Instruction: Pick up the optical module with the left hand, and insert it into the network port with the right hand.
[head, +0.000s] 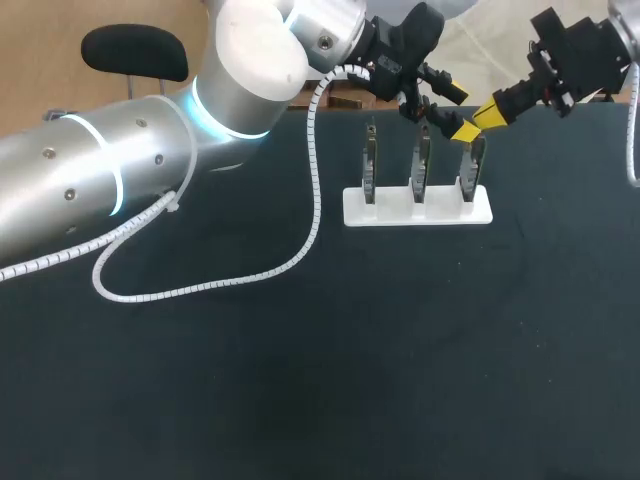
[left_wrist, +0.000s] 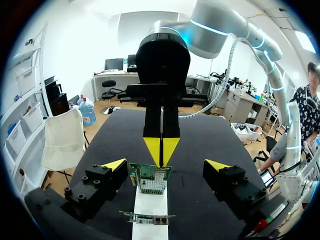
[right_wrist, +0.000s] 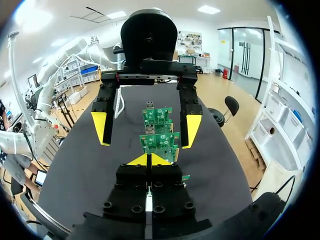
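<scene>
The left end effector (left_wrist: 165, 167) hangs open around a circuit board (left_wrist: 150, 178) on the white stand (head: 418, 208); the right end effector (right_wrist: 148, 160) is pinched closed just above. The module is visible; centre squarely before closing.

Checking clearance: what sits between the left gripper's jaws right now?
Left wrist view: a green board upright in the white rack, with the right gripper closed at its top edge. Neither left jaw touches either.
</scene>
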